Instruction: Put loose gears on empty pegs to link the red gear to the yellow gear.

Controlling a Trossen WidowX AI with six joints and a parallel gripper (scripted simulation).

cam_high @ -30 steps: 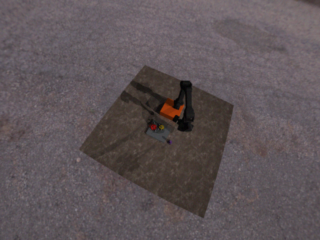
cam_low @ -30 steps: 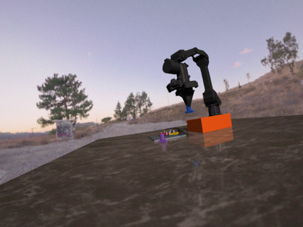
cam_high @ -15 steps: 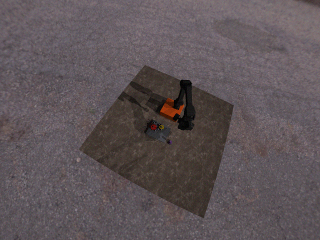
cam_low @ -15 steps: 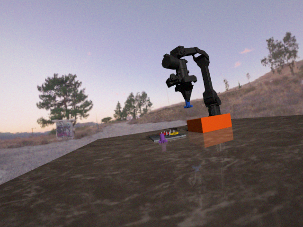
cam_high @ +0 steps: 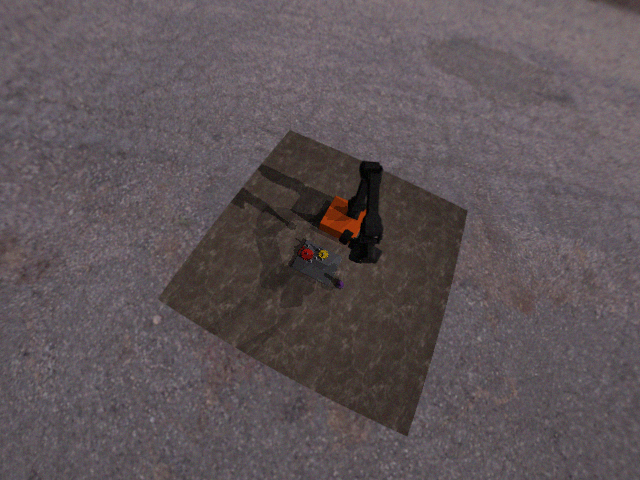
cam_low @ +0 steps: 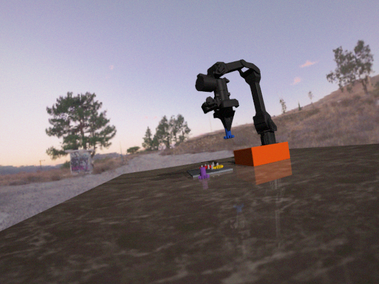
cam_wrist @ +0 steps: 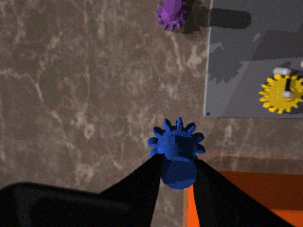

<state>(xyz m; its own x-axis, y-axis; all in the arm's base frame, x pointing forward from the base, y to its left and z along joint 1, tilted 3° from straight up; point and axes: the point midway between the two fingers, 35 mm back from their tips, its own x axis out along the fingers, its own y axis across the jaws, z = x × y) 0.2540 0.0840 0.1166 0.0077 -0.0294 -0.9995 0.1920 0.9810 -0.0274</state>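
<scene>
My gripper is shut on the handle of a blue gear and holds it high in the air, teeth downward. In the wrist view it is off the near corner of the grey board. The red gear and the yellow gear sit on the board. Light pegs stand by them; how many are empty I cannot tell. A purple gear with a tall handle stands on the table just beside the board.
The orange base block of the arm stands close to the board's edge. The brown table lies under everything. Shadows of the arm fall across the table and part of the board.
</scene>
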